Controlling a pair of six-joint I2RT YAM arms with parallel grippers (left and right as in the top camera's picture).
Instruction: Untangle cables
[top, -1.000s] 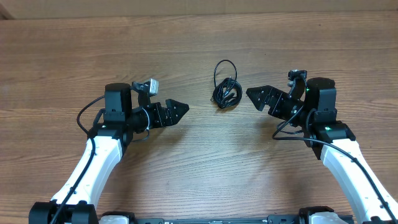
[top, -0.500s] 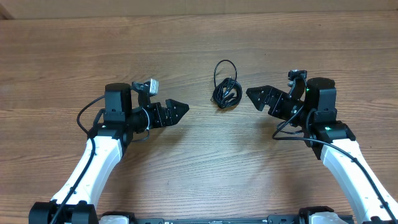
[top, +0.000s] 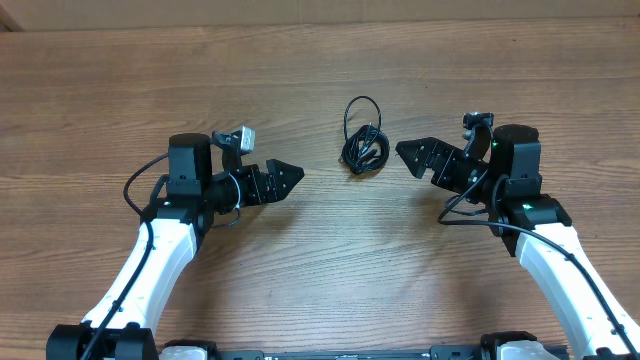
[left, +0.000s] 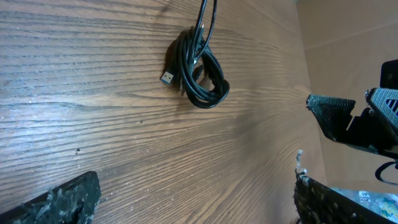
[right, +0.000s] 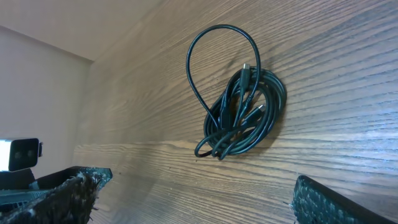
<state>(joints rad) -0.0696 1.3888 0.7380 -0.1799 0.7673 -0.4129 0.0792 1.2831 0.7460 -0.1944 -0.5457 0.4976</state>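
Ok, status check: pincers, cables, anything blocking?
Left pincer open, empty. Right pincer open, empty. Cables in one knotted bundle on the table between them, one loop sticking out. Nothing between pincers and bundle.

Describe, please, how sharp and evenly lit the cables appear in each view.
Overhead: soft, even light with no glare; the cables are small but sharp. Left wrist: cables crisp, while the left gripper at the bottom edge looks soft. Right wrist: cables crisp with a faint shadow, and the right gripper is likewise soft.
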